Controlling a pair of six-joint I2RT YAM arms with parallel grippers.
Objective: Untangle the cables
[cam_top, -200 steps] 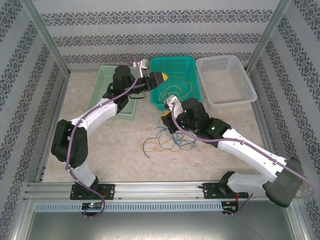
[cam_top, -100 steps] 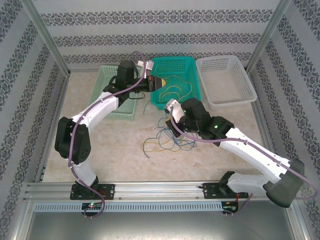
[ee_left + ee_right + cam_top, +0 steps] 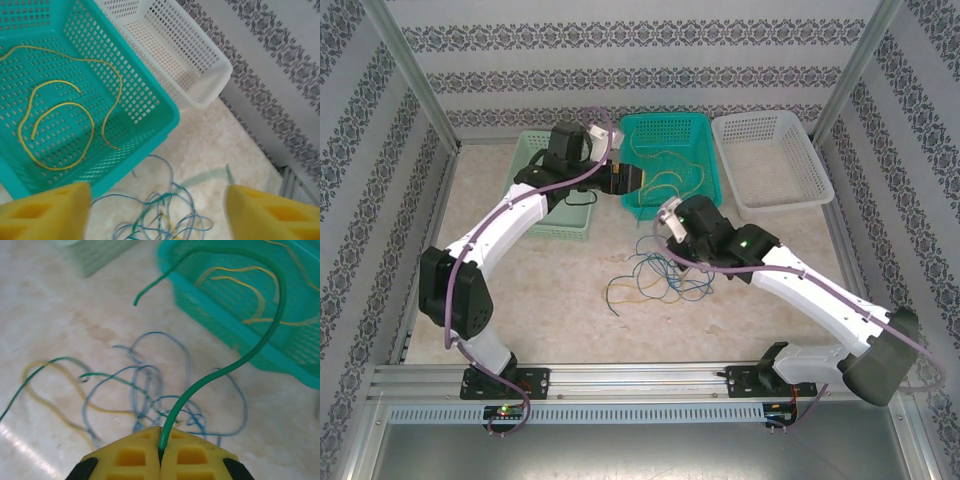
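Right wrist view gives the relation that matters: the right tool (image 3: 160,452) has its yellow pads pressed together on one dark green cable (image 3: 235,365). The cable stands up out of the jaws, runs away from the tool toward the teal basket (image 3: 200,305), then hooks back over, and its free end hangs in the air above the bench (image 3: 540,290). Its long axis therefore points up and outward from the tool, not along the bench. Whatever length lies below the grip is hidden, so I cannot tell whether it is clear of the others. Directly beneath that tool is the tangle (image 3: 150,390), a loose knot of blue, green and one yellowish strand lying flat on the bench just in front of the teal basket. The left tool (image 3: 157,212) is spread wide with nothing between its pads. It hovers near the teal basket's corner and looks down on the yellow cables (image 3: 93,125) lying loose in that basket, with the white basket (image 3: 200,65) beyond. The right arm is plainly the nearer one to the tangle. Any pull to free the green strand would probably go up and away from the knot, and dragging blue loops along with it is the risk.
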